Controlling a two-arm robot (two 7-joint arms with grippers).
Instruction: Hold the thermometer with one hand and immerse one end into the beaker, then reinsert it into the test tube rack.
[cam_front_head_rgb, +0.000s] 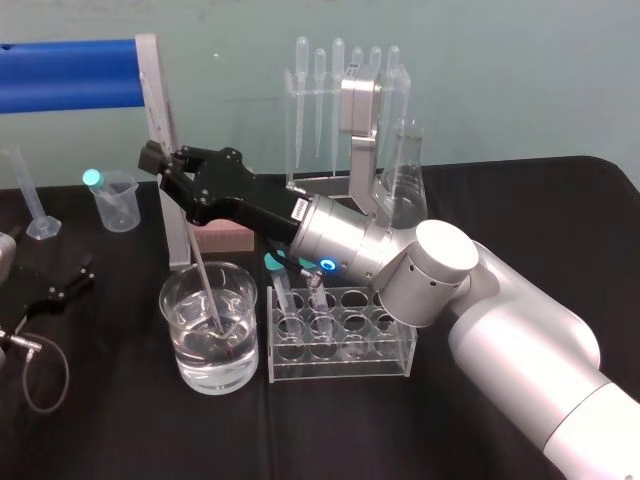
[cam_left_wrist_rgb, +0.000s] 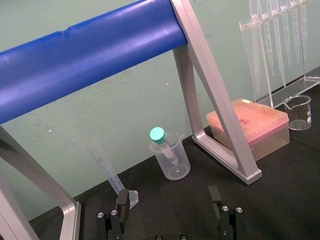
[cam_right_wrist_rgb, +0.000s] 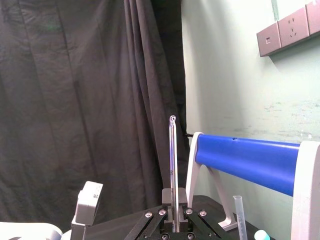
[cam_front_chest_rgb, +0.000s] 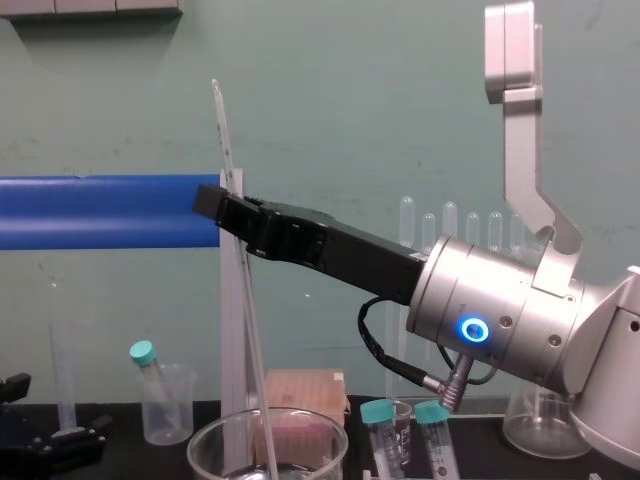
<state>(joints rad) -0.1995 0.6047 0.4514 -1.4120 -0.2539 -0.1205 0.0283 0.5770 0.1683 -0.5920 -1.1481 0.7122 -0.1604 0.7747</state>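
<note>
My right gripper (cam_front_head_rgb: 166, 162) reaches in from the right, above the beaker (cam_front_head_rgb: 240, 352), and is shut on the thermometer (cam_front_head_rgb: 201, 277). The thin rod slants down from the fingers, and its lower end sits in the water inside the wide glass beaker. In the chest view the thermometer (cam_front_chest_rgb: 232, 190) rises well above the gripper (cam_front_chest_rgb: 218, 205) and runs down into the beaker (cam_front_chest_rgb: 205, 443). The right wrist view shows the rod (cam_right_wrist_rgb: 172, 165) clamped between the fingers. The clear test tube rack (cam_front_head_rgb: 340, 366) stands just right of the beaker. My left gripper (cam_front_head_rgb: 62, 286) rests open at the table's left, its fingers (cam_left_wrist_rgb: 122, 201) apart.
A blue-bar metal frame (cam_front_head_rgb: 70, 75) stands behind the beaker. Near it are a small plastic beaker (cam_front_head_rgb: 115, 203) with a teal-capped tube, a graduated cylinder (cam_front_head_rgb: 30, 195) and a pink box (cam_left_wrist_rgb: 250, 122). A pipette stand (cam_front_head_rgb: 340, 90) and conical flask (cam_front_head_rgb: 405, 170) are behind the rack.
</note>
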